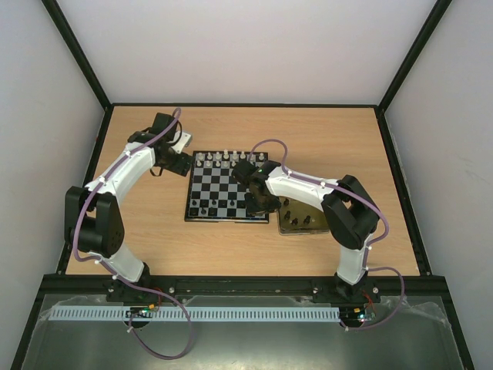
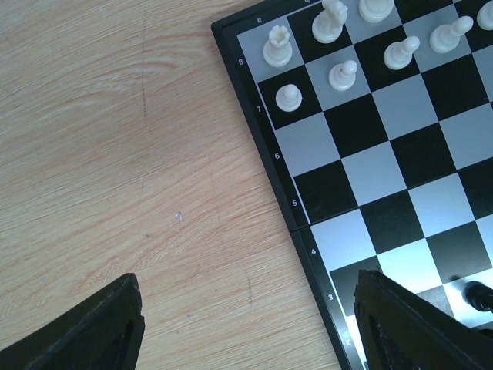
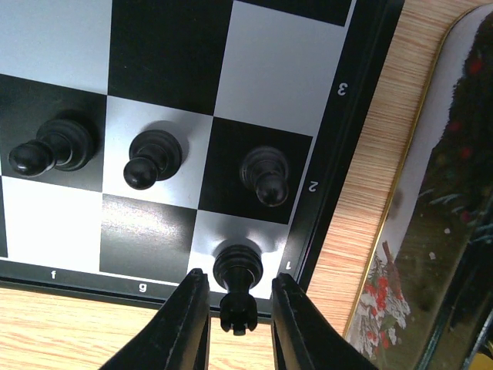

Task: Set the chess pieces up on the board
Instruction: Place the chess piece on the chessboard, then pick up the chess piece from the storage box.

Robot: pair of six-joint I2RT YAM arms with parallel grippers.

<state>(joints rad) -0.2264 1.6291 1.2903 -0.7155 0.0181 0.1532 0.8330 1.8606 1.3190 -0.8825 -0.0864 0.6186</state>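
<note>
The board [image 1: 187, 218] lies mid-table. In the right wrist view a black rook [image 3: 237, 266] stands on the corner square at the board's [image 3: 277, 69] near right. My right gripper [image 3: 239, 281] straddles it, open, with a narrow gap on each side. Black pawns [image 3: 156, 154] [image 3: 263, 171] fill the rank behind. White chessmen [image 2: 289, 96] line the far rows of the board [image 2: 431, 154]. My left gripper [image 2: 246, 281] is open and holds nothing; one finger is over bare wood, the other just left of the board, by its far end with the white pieces.
A decorated gold-rimmed tin [image 1: 300, 220] holding several dark pieces sits against the board's right edge, close beside my right gripper [image 1: 258, 206]. The tin [image 3: 431, 231] fills the right side of the right wrist view. Black frame rails bound the wooden table [image 1: 139, 247].
</note>
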